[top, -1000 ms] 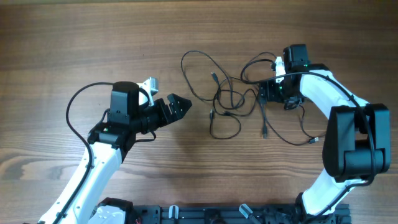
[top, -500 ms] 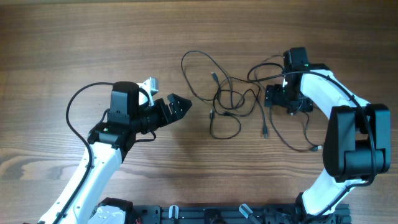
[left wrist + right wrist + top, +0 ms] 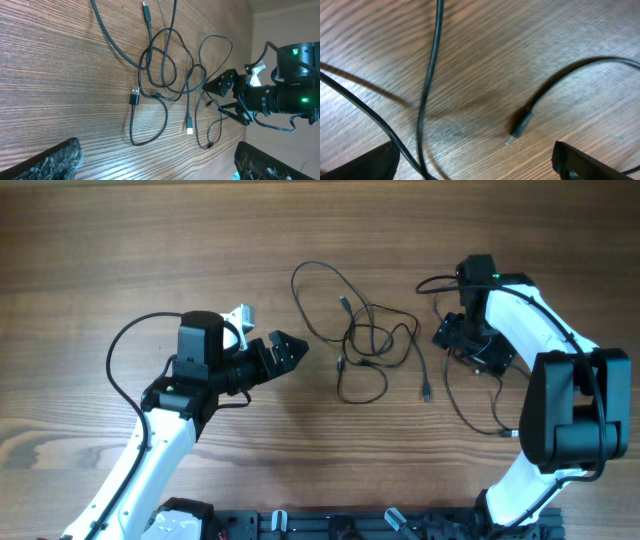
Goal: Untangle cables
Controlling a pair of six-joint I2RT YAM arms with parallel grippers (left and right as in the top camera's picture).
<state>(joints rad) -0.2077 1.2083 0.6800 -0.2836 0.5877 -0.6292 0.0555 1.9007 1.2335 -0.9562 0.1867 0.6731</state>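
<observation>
Bare table point(image 3: 100, 240) separates the left gripper point(image 3: 300, 348) from the cables point(image 3: 371, 340).

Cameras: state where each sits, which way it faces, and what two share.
Overhead: above, straight down on the brown wooden table, thin black cables, white-and-black left arm and right arm.
Left wrist: on the left arm, facing across the cables toward the right arm; own jaws apart at bottom corners.
Right wrist: close above the wood, on cable strands and a small plug end; jaws apart at bottom corners.
Shared: overhead and left wrist show the tangle.

Matt wood-grain table point(image 3: 100, 240), smooth black cables point(image 3: 372, 332)
</observation>
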